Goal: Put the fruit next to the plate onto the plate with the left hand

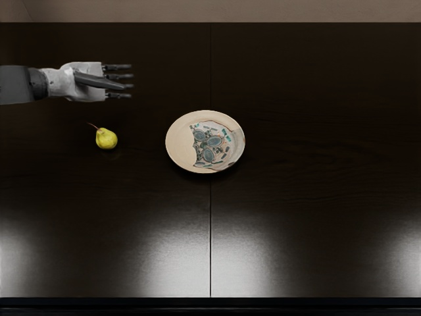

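Hovering with the left hand [82, 80] beyond the pear [105, 139], fingers [118, 67] straight, apart and empty, so best to drop over it, lying on the table [309, 224] left of the plate [172, 141], and close softly.

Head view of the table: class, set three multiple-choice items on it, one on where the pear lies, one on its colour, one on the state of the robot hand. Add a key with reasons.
1. Where does the pear lie?
A. On the plate
B. On the table, to the picture's left of the plate, apart from it
C. Right of the plate, touching it

2. What colour is the pear?
A. Red
B. Yellow-green
C. Purple

3. How is the left robot hand?
A. Open, holding nothing
B. Shut on the pear
C. Resting on the plate

Key: 1 B, dark table shows between pear and plate; 2 B, its skin is yellow-green; 3 A, its fingers are straight and clear of the pear.
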`<state>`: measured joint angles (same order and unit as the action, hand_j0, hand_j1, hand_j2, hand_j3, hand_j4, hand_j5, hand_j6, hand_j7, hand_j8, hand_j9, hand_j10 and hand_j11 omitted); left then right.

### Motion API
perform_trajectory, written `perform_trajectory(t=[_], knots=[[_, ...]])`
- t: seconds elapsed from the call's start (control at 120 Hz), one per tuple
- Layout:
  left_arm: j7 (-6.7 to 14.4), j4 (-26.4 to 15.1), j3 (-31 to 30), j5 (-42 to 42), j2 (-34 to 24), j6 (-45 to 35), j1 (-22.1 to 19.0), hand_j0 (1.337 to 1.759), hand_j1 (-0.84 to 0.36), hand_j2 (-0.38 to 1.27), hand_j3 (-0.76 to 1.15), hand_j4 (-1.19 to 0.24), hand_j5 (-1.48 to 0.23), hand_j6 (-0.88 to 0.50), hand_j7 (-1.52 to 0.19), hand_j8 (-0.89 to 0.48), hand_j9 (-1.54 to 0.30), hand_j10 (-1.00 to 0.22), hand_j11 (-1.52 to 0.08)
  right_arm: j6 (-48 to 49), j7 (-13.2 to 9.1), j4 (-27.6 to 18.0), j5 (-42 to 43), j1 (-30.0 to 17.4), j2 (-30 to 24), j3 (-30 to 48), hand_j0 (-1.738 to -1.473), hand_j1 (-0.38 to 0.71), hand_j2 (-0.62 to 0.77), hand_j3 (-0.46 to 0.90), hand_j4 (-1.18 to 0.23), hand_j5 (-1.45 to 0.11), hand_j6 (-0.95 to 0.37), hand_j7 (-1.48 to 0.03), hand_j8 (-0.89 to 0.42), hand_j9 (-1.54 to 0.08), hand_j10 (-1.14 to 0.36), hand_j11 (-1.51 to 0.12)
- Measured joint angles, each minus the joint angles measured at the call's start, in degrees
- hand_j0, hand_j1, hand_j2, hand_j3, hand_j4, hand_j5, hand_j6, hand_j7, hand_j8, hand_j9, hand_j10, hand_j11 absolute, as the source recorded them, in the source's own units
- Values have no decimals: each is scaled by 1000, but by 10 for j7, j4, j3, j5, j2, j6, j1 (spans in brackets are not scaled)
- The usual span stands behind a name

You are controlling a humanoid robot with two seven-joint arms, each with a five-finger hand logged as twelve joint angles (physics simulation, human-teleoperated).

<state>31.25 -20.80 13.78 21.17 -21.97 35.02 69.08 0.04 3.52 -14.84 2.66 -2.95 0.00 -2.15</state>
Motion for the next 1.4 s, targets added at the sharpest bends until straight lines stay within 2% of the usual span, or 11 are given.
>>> perform_trajectory(t=[0.183, 0.292, 0.467, 0.508, 0.617, 0.7, 0.8, 0.908, 1.008, 1.15, 1.4], knots=[[0, 3, 0, -36, -27, 0, 12, 1658, 347, -1, 0, 0, -1, 1, -1, 1, -1, 1, -2, -1, 0, 1, -1, 0, 0, 1, -1658, -327, -4, 0, -19, -24, -19, -24, -19, -24, -19, -24], [1, 4, 0, -111, -29, 0, 36, 1658, 347, -1, 0, 0, -1, 1, -2, 1, -2, 0, -2, -1, 0, 3, -2, -1, 0, 1, -1658, -326, -4, 0, -19, -24, -19, -24, -19, -24, -19, -24], [-5, 3, 0, -221, -13, 0, 45, 1658, 346, 0, 0, -1, -3, -1, -3, 0, -3, -1, -3, -1, 0, 3, -2, -1, 0, 1, -1658, -327, -4, 0, -19, -24, -18, -24, -19, -24, -19, -24], [-12, 3, 0, -251, -1, 0, 51, 1658, 345, 0, 0, -2, -4, -2, -4, -1, -4, -2, -4, -1, 0, 3, -2, -1, 0, 1, -1658, -326, -4, 0, -19, -24, -18, -24, -19, -24, -19, -24], [-57, -7, -6, -328, 2, 0, 56, 1658, 342, 1, 0, -6, -8, -5, -8, -5, -8, -5, -8, -1, 0, 3, -2, -1, 0, 1, -1658, -327, -4, 0, -19, -24, -18, -24, -19, -24, -19, -24], [-80, -36, -24, -361, 0, -7, 55, 1658, 343, 1, 0, -5, -6, -5, -6, -4, -6, -4, -6, -1, 0, 3, -2, -1, 0, 1, -1658, -327, -4, 0, -19, -24, -18, -24, -18, -24, -19, -24], [-117, -95, -66, -377, -13, -61, 53, 1658, 346, 0, 0, -4, -4, -4, -4, -3, -4, -3, -4, -1, 0, 3, -2, -1, 0, 1, -1658, -327, -4, 0, -19, -24, -19, -24, -19, -24, -19, -24], [-137, -160, -93, -384, -30, -134, 47, 1658, 347, 0, 0, -3, -2, -3, -2, -2, -2, -2, -2, -1, 0, 3, -2, -1, 0, 1, -1658, -326, -4, 0, -19, -24, -19, -24, -19, -24, -19, -24], [-143, -223, -121, -412, -36, -236, 46, 1658, 344, 1, 0, -5, -6, -5, -6, -5, -6, -5, -5, -1, 0, 3, -2, -1, 0, 1, -1658, -327, -4, 0, -19, -24, -18, -24, -19, -24, -19, -24], [-146, -284, -172, -449, -28, -358, 46, 1658, 318, 6, 0, -28, -35, -28, -35, -28, -35, -27, -35, -1, 0, 3, -2, -1, 0, 1, -1658, -327, -4, 0, -19, -24, -18, -24, -18, -24, -18, -24], [-146, -317, -225, -461, -24, -433, 44, 1658, 214, 24, 0, -115, -148, -116, -148, -115, -148, -115, -148, -1, 0, 3, -2, -1, 0, 1, -1658, -326, -4, 0, -19, -24, -19, -24, -19, -24, -19, -24]])
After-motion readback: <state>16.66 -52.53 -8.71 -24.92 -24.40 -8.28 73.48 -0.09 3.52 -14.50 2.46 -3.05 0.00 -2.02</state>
